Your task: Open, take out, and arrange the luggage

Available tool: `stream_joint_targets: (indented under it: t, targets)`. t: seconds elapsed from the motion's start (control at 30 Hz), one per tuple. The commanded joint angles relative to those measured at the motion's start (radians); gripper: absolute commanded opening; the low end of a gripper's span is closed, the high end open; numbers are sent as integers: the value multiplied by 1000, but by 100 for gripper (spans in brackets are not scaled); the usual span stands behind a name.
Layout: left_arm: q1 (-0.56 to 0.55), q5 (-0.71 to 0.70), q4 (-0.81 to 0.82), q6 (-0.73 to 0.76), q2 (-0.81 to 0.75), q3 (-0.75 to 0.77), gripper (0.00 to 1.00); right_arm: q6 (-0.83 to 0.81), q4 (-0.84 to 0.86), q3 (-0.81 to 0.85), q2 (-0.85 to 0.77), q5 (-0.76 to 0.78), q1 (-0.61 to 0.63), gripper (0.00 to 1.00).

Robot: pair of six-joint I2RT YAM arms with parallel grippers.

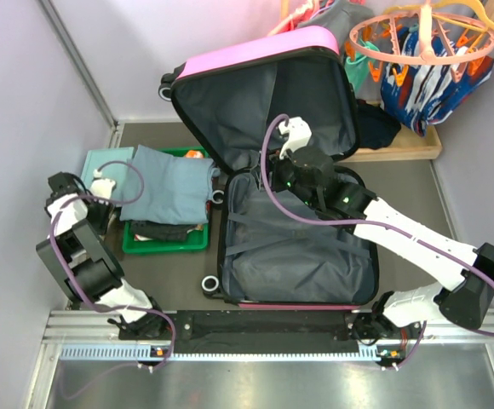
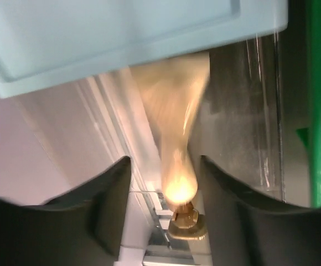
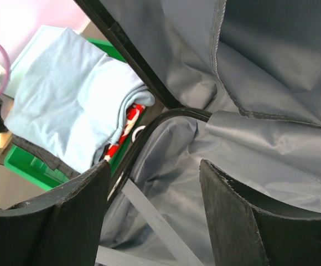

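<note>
Pink luggage [image 1: 307, 256] unzipped, right hand [image 3: 155, 166] spread over its grey lining [image 3: 260, 138], left hand [image 2: 165, 160] spread

A tan shape [image 2: 174, 138], too blurred to identify, shows below the edge-cropped pale-teal box [image 2: 122, 39].

Centre of counter [image 1: 170, 285]: luggage [image 1: 298, 256] lying open, base shell near, lid propped up at far side. Just left of base: tray [image 1: 166, 247], folded garment [image 1: 170, 187] on top of the stack in it. At tray's far-left corner: box [image 1: 102, 159]. Far right, behind luggage: crate [image 1: 404, 152] of clothes
</note>
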Motion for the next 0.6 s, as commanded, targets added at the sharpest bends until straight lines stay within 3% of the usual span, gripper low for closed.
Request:
stream_joint_targets:
  t: [0.0,0.07,0.17,0.23,0.27,0.37,0.5,0.57]
  targets:
    - [9,100,-70,-21,-56,107,60,-16,6,32,6,-7,10,65]
    - [9,128,-94,-30,-85,120,68,-18,3,35,12,-12,10,65]
    - [7,142,-130,-34,-136,133,69,-16,-4,38,15,-15,10,65]
    - [9,94,-168,-14,-173,120,63,-16,-7,37,15,-15,10,65]
    - [9,76,-185,-3,-185,109,50,-15,-8,37,15,-17,10,65]
    - [20,16,-260,81,-237,43,28,-18,-11,28,14,-10,10,65]
    - [49,-78,-312,166,-302,-85,13,-18,-8,22,17,-12,10,65]
    - [70,-92,-338,207,-312,-109,11,-19,-7,23,17,-18,10,65]
